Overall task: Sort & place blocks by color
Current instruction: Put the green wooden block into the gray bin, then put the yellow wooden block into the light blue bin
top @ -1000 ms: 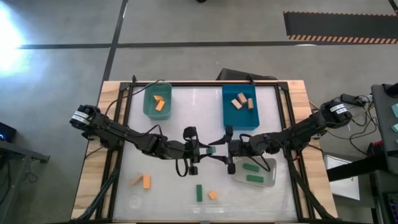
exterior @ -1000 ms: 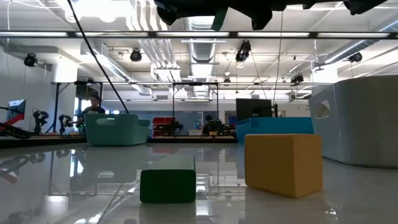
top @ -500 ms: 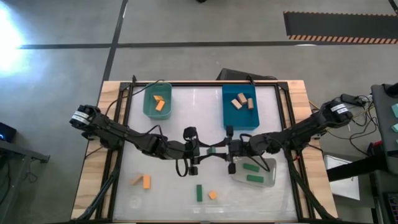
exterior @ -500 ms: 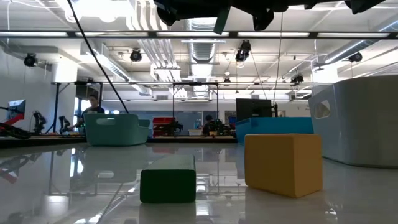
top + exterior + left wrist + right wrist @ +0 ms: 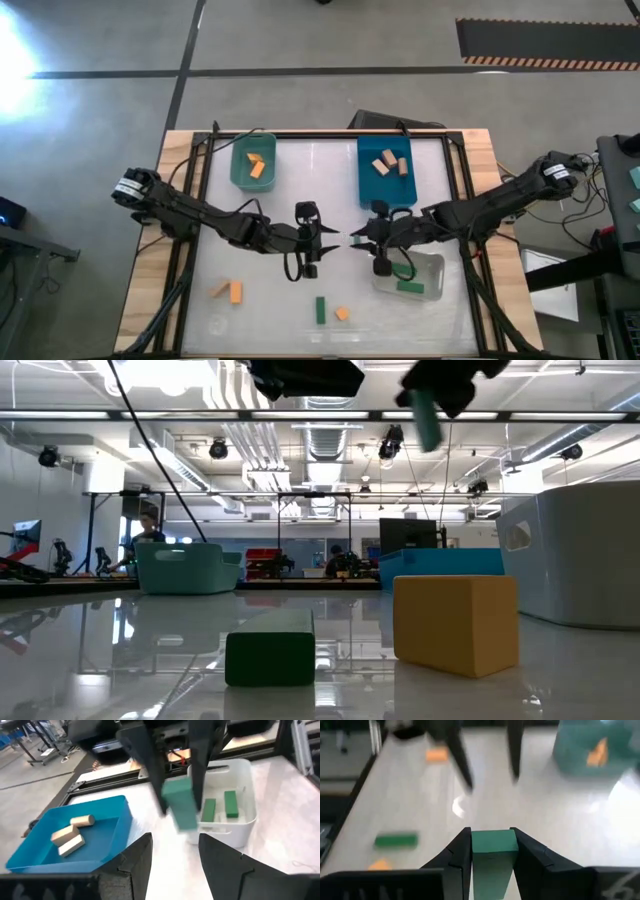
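The green block (image 5: 492,845) has passed from the left end effector (image 5: 318,243), now spread and empty, to the right end effector (image 5: 362,240), clamped on it above mid-tabletop (image 5: 300,190). The handover looks done; the clear bin (image 5: 432,280) holding greens likely comes next.

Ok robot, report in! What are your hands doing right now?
Right gripper shut on green block, near clear bin. Left gripper open, empty, mid-table. Nothing in the way.
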`<state>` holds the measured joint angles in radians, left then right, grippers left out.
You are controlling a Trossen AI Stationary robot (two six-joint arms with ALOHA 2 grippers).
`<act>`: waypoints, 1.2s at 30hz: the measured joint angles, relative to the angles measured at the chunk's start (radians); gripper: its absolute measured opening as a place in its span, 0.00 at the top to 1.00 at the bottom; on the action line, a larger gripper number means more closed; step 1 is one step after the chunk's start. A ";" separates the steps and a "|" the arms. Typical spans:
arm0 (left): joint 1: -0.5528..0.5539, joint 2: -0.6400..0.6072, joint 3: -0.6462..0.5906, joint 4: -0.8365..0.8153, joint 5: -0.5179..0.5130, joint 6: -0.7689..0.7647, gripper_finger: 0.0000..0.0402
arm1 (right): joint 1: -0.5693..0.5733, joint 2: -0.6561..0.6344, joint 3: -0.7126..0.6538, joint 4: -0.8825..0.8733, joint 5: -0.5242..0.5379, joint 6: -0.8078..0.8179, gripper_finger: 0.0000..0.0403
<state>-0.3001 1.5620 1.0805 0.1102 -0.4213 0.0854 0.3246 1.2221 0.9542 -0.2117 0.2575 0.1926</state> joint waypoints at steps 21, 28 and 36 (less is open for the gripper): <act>0.180 -0.177 -0.085 -0.117 -0.003 0.186 0.63 | 0.011 0.005 -0.021 -0.641 -0.460 0.584 0.77; 0.221 -0.211 -0.144 -0.101 -0.003 0.185 0.63 | 0.009 0.006 -0.100 -0.599 -0.466 0.612 0.77; 0.226 -0.217 -0.156 -0.089 -0.003 0.181 0.63 | 0.009 0.026 -0.124 -0.582 -0.439 0.609 0.60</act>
<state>-0.0738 1.3453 0.9241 0.0207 -0.4248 0.2667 0.3336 1.2478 0.8307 -0.7940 -0.1812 0.8017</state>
